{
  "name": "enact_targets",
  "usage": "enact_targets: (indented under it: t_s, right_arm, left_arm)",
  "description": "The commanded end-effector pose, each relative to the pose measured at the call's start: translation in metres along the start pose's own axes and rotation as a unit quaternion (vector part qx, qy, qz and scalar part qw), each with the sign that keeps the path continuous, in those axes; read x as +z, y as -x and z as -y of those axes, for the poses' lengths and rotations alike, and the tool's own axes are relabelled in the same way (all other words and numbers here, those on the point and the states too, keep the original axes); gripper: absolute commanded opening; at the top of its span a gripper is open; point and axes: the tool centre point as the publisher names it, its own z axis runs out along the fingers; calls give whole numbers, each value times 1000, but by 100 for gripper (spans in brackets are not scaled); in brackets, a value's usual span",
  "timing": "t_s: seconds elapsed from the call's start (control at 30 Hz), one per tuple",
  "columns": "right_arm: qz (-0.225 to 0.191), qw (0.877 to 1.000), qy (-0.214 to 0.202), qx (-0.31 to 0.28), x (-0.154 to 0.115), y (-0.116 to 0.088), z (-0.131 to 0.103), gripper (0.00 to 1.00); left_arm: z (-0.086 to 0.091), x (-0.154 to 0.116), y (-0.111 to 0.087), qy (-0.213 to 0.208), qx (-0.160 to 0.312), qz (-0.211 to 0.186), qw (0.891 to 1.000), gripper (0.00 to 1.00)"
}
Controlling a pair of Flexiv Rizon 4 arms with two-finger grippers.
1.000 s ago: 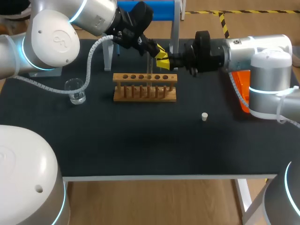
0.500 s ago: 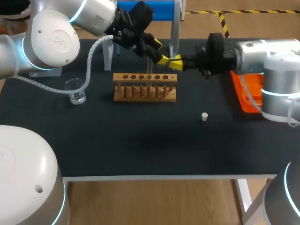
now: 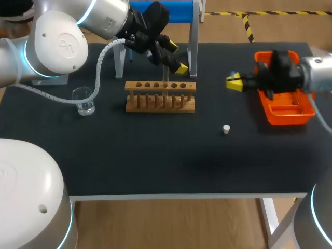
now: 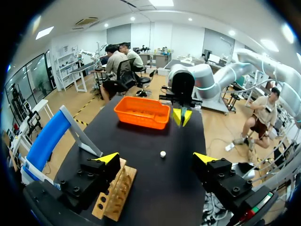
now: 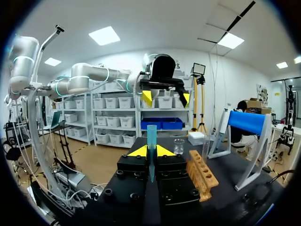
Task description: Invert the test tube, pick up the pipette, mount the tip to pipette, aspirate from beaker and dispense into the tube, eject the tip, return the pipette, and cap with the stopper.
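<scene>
Underneath everything, a black matte table top (image 3: 155, 155). From the left, across the far corner, a bulky white and grey left arm (image 3: 57, 44), with a ribbed white hose looping down toward the table. From the right, a grey and white right arm (image 3: 317, 72), level with the table and pointing toward the middle.

At the far edge, behind the left arm's wrist, a blue padded bar on white legs (image 3: 184, 13). Near the right edge, a shallow orange plastic tray (image 3: 282, 118), partly hidden by the right arm's black wrist.

Left of the middle, toward the back, a pale wooden rack with a row of round holes and pegs (image 3: 161, 97).

Above the rack's right end, the left gripper (image 4: 156, 158), fingers released and spread wide with nothing between them. Between rack and tray, just beside the tray's left rim, the right gripper (image 3: 233, 82), raised off the table and clenched on a slim translucent blue tube (image 5: 151, 136). Held upright, open end up, narrowing downward between the yellow tips.

Left of the rack, near it but apart, a small clear glass beaker (image 3: 83, 101), just beside the hanging hose.

On bare table in front of the right gripper, well apart from rack and tray, a small white stopper (image 3: 226, 128).
</scene>
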Motion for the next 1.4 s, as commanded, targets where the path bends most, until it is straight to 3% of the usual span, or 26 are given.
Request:
enact_targets:
  t_s: [0.03, 0.47, 1.27, 1.4]
  right_arm:
    - [7, 1000, 3, -5, -25, -14, 5, 0]
    - [-3, 1000, 21, 18, -46, -24, 18, 0]
    - [4, 999, 28, 18, -48, -26, 21, 0]
    - [4, 999, 28, 18, -48, -26, 21, 0]
  left_arm:
    - [1, -1, 0, 3, -1, -1, 1000, 100]
    - [1, -1, 0, 3, -1, -1, 1000, 100]
    - [1, -1, 0, 3, -1, -1, 1000, 100]
    - [-32, -16, 24, 21, -58, 52, 997, 100]
